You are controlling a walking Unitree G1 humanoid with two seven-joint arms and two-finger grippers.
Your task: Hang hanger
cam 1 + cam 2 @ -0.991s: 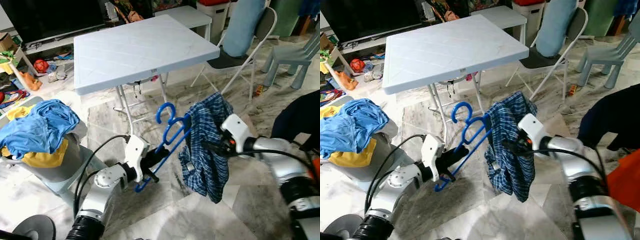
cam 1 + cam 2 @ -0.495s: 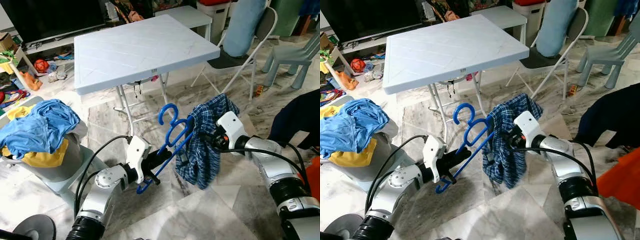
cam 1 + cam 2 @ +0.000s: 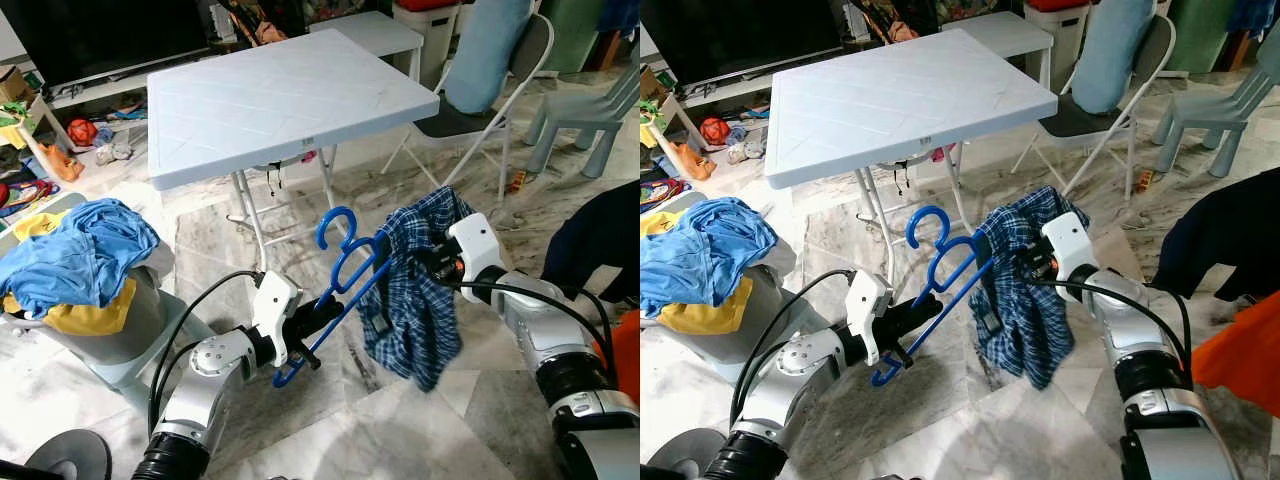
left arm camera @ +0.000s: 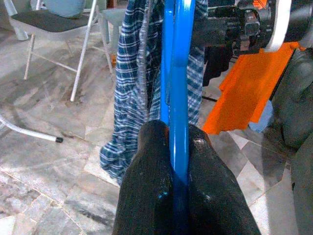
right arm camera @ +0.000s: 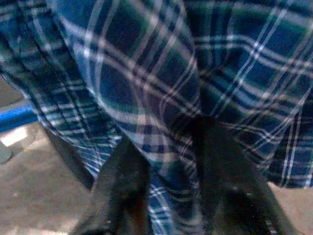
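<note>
**Shirt could slip off the hanger**

The left tool [image 3: 318,322] is pinched tight on the blue hanger [image 3: 345,268], near its low end, w/ the hook up in the air. The hanger is above the floor, in front of the white surface [image 3: 280,95] by its near edge. The right tool [image 3: 1025,264] is closed on a bunch of the blue check shirt [image 3: 415,290], which hangs on the hanger's far end.

What could go wrong: the shirt looks bunched on one side only, so it may slide off & drop to the floor. The hanger is thin, so it may twist in the left tool's grip.
</note>
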